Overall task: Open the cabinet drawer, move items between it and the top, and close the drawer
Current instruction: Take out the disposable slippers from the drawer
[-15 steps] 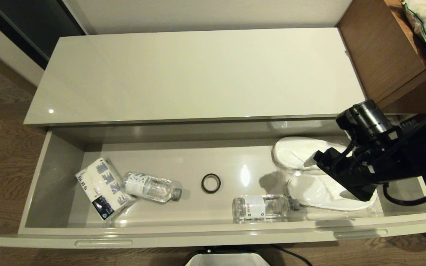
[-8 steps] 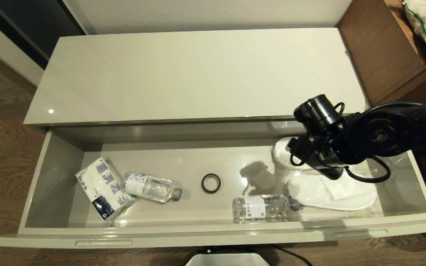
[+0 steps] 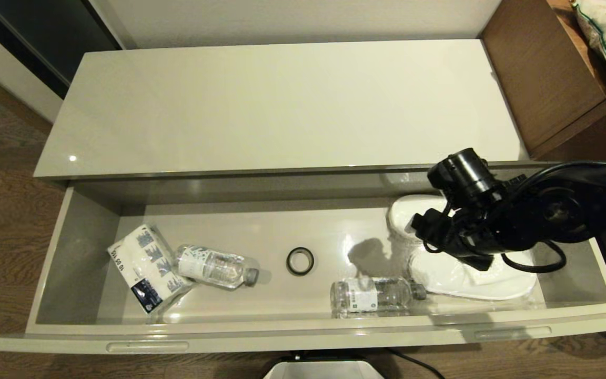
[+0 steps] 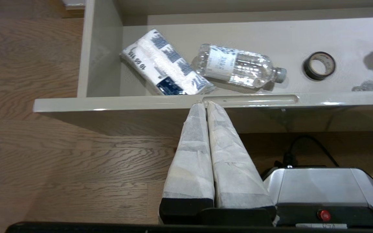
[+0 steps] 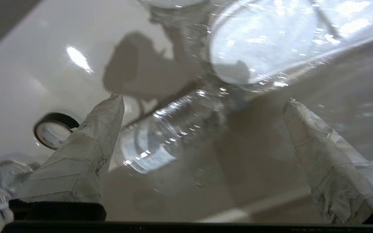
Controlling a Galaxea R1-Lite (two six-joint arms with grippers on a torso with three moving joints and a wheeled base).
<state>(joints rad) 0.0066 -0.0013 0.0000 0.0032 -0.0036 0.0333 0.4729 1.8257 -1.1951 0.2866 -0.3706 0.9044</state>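
On wood flooring (image 3: 3, 221), the cabinet drawer (image 3: 303, 337) stands open; the left gripper (image 4: 205, 105), clenched, appears only wrist-side, the right gripper (image 5: 202, 103) spread above the slippers (image 3: 471, 279).

1. Right arm (image 3: 555, 216), right of the head view: matte black housing with a round joint cap and a black cylindrical module at its upper end.
2. Black cables loop below and beside the wrist.
3. Right hand (image 5: 202, 103): two tapered fingers (image 5: 89, 152) wrapped in creased off-white tape, on black mounts.
4. Left hand (image 4: 205, 104): identical taped fingers on a black base.
5. Base (image 4: 319, 191), lower right of the left wrist view: grey casing, red button, black cable behind.
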